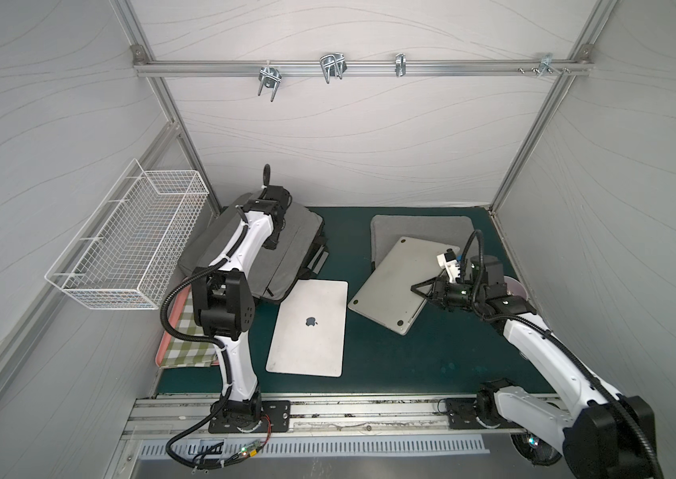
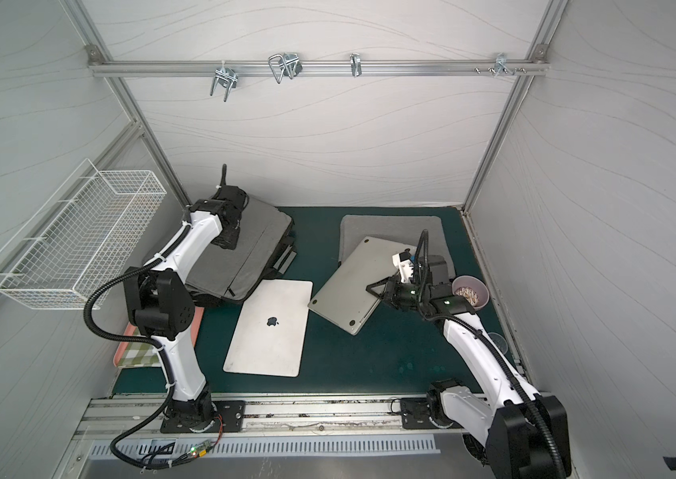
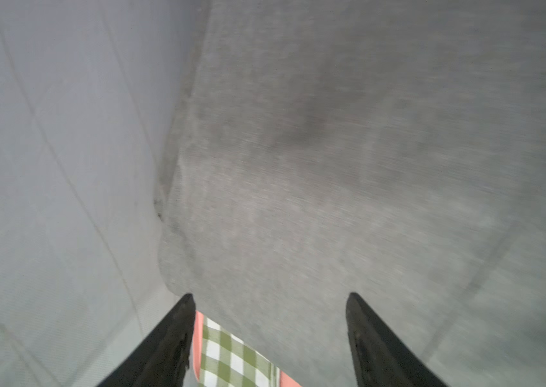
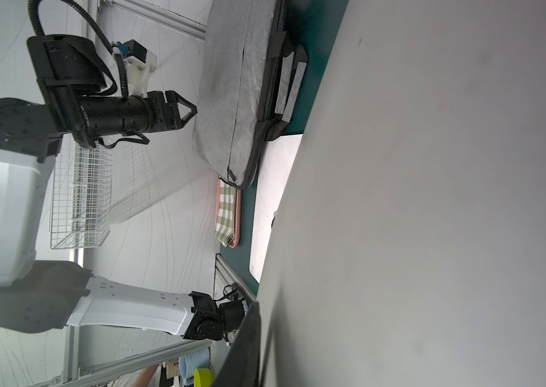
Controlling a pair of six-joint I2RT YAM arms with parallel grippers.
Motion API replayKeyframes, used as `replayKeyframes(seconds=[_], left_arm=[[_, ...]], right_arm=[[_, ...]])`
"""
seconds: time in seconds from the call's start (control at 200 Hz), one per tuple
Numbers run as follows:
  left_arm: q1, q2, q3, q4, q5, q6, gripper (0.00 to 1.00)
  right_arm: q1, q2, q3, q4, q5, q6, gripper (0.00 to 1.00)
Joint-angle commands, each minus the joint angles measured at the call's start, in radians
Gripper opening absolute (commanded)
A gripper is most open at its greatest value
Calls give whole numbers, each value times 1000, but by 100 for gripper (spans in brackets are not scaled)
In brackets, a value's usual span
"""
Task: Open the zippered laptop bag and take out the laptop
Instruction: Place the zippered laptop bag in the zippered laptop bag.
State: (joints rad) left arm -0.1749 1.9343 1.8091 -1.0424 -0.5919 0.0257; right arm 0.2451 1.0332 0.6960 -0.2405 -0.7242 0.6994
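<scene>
**While the left fingers (image 3: 171, 341) gape over the laptop bag (image 3: 331, 167), the right fingers (image 4: 248, 338) pinch the upturned laptop (image 4: 432, 201)**

Seen in both top views, the grey laptop bag (image 1: 299, 236) (image 2: 261, 236) lies at the back left of the green surface (image 1: 411, 361), with the left fingers low over its top panel. Just in front, a closed silver laptop (image 1: 307, 331) (image 2: 269, 331) with a logo lies flat, one corner at the bag's edge. To the right, the upturned laptop (image 1: 390, 282) (image 2: 352, 278) is held up partly over a grey sleeve (image 1: 423, 226), and the right fingers sit at its near right edge. A wire basket (image 1: 128, 249) hangs on the left wall.

At the left wrist, the two fingers stand well apart with nothing between them. Blurred bag fabric lies beneath, and a checked cloth (image 3: 228, 355) shows past the bag's corner.

At the right wrist, the upturned laptop's underside fills most of the frame. One dark finger lies against it, closed narrowly on its edge. Beyond, the left fingers (image 4: 193, 110) hover right at the bag; whether they touch it I cannot tell.
</scene>
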Motion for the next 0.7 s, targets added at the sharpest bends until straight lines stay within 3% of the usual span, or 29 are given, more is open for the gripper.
replayKeyframes(seconds=[0.0,0.225,0.69], left_arm=[[-75,-20,-25,-47,103,-100,73],[-231,59,-47,-15,87,-138,77],[-270,258,-92,172,-181,-72,78]], right_arm=[[-21,-41,48,112,-72,-47,0],[-46,-70,38,95,-80,-56,0],[-49,-76,19,109,-79,-48,0]])
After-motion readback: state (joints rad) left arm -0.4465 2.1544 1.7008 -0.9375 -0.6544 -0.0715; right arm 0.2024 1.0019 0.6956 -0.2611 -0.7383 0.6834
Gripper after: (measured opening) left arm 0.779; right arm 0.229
